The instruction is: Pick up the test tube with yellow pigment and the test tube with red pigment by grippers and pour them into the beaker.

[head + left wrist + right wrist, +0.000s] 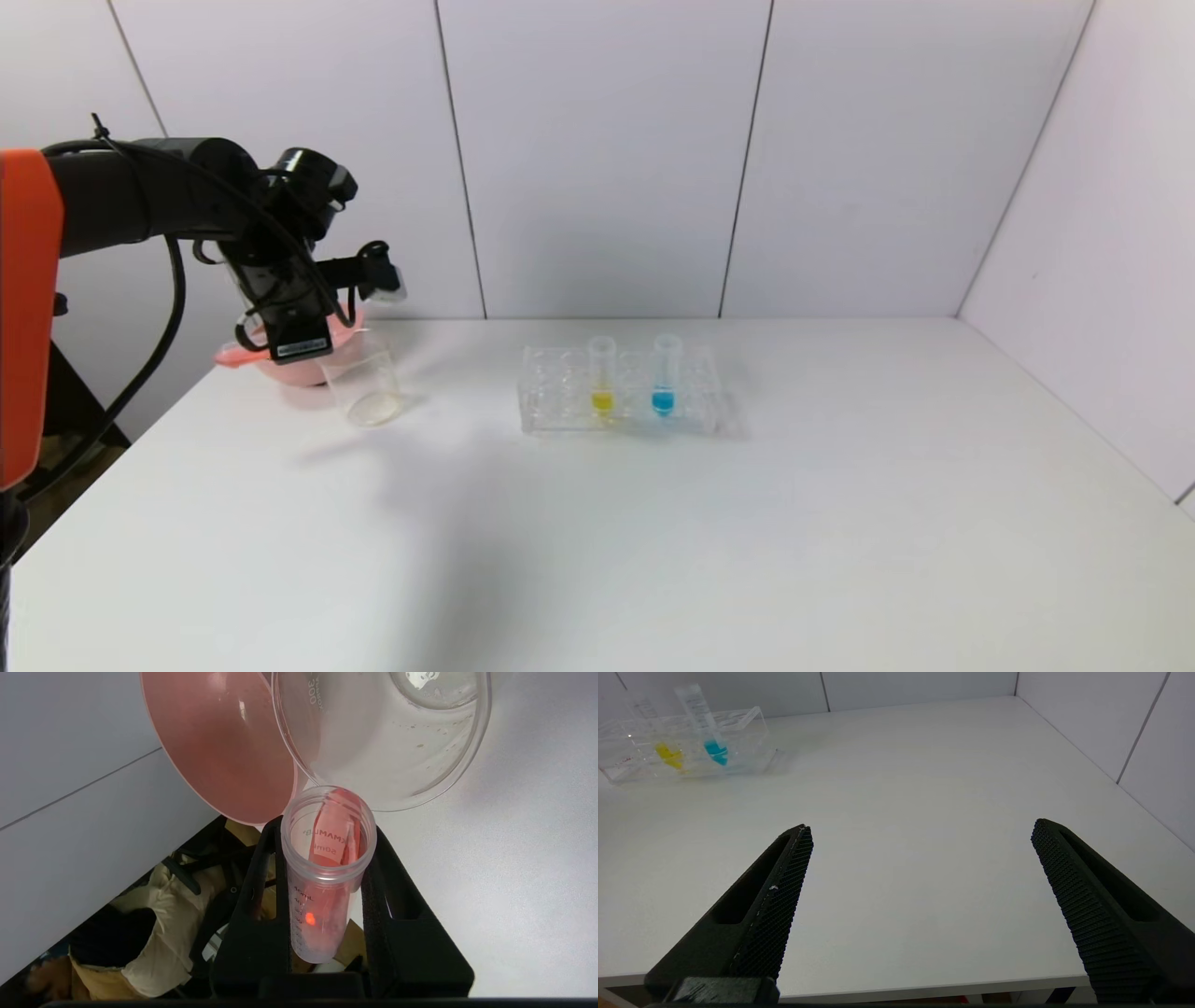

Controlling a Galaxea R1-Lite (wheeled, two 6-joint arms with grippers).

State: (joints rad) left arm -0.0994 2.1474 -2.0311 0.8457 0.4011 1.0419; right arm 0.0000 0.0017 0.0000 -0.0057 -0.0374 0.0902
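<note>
My left gripper (327, 826) is shut on the test tube with red pigment (322, 891), held between its two black fingers. The tube is tipped with its open mouth at the rim of the clear beaker (383, 742), and red liquid streaks along its inner wall toward the mouth. In the head view that gripper (297, 336) hangs just above the beaker (364, 383) at the far left of the table. The test tube with yellow pigment (602, 378) stands upright in the clear rack (560, 411). My right gripper (922, 830) is open and empty over the table's front edge.
A pink bowl (280, 364) sits right behind the beaker, touching or nearly touching it. A tube with blue liquid (664, 378) stands in the rack beside the yellow one. White walls close the table at the back and right. The table's left edge runs close to the beaker.
</note>
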